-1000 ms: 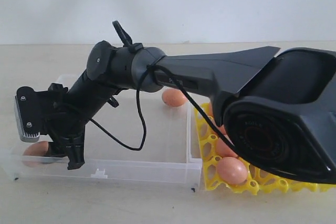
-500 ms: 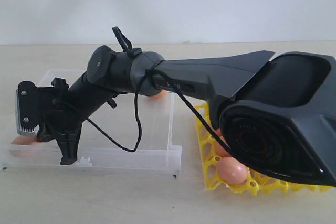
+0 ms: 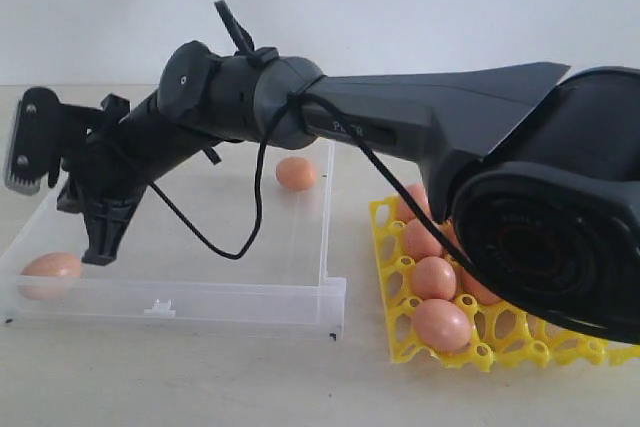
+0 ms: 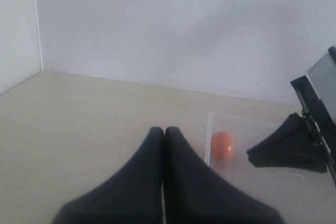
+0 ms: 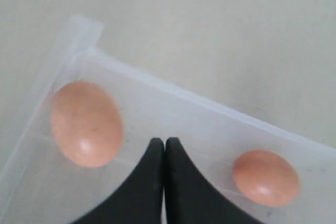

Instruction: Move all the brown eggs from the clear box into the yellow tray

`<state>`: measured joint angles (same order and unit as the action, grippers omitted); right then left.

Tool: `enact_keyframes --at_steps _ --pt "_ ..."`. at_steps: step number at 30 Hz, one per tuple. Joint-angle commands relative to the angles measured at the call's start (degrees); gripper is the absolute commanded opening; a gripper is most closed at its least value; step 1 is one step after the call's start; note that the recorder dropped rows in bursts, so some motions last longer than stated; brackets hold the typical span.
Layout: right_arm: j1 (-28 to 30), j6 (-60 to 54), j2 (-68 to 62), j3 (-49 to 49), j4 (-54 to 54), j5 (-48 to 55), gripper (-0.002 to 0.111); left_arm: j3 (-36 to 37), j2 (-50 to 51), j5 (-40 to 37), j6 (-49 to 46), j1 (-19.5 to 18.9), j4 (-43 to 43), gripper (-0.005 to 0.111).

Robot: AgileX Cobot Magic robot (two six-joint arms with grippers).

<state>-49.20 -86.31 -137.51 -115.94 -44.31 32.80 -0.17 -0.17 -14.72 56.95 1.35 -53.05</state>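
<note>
The clear box [image 3: 240, 297] holds three brown eggs: one in its front left corner [image 3: 50, 269], one at the back left, one at the back right [image 3: 296, 173]. My right gripper [image 3: 97, 253] reaches across from the right and hangs above the box floor beside the front left egg, shut and empty. In the right wrist view its tips [image 5: 164, 141] sit between two of the eggs [image 5: 86, 123] [image 5: 266, 177], touching neither. The yellow tray [image 3: 400, 347] to the right holds several eggs [image 3: 441, 324]. My left gripper [image 4: 163, 129] is shut and empty over bare table, left of the box [image 4: 247, 129] and an egg [image 4: 222, 146].
The right arm's thick black forearm [image 3: 430, 127] and a looping cable [image 3: 255, 217] span the box and part of the tray. A white wall stands behind the table. Bare beige tabletop [image 3: 200, 377] lies in front of the box.
The clear box has slid left, away from the tray, with its eggs. My right gripper has risen and moved left, off the box floor. It has shut.
</note>
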Motion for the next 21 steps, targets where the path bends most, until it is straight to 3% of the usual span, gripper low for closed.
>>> enact_keyframes --at_steps 1,5,7,11,14,17,21 --pt "0.16 7.72 0.94 -0.03 0.43 -7.75 0.006 0.17 0.17 0.71 0.43 0.45 1.83 -0.004" --pt "0.16 22.82 1.59 -0.03 4.93 -8.0 0.044 0.17 0.17 3.0 0.43 0.45 7.26 -0.004" --pt "0.16 37.53 2.34 -0.03 9.85 -7.77 0.053 0.17 0.17 3.37 0.43 0.45 8.12 -0.004" --pt "0.26 55.46 4.53 -0.03 34.7 -2.19 0.052 0.17 0.17 3.37 0.43 0.45 9.5 -0.004" --pt "0.37 75.62 6.61 -0.14 53.52 15.01 0.053 0.17 0.17 3.37 0.43 0.45 15.14 -0.004" --pt "0.71 87.14 7.02 -0.14 68.02 31.44 0.053 0.17 0.17 2.75 0.43 0.45 24.82 -0.004" --pt "3.34 89.24 5.92 -0.14 67.77 30.94 0.053 0.17 0.17 2.38 0.43 0.45 27.8 -0.004"
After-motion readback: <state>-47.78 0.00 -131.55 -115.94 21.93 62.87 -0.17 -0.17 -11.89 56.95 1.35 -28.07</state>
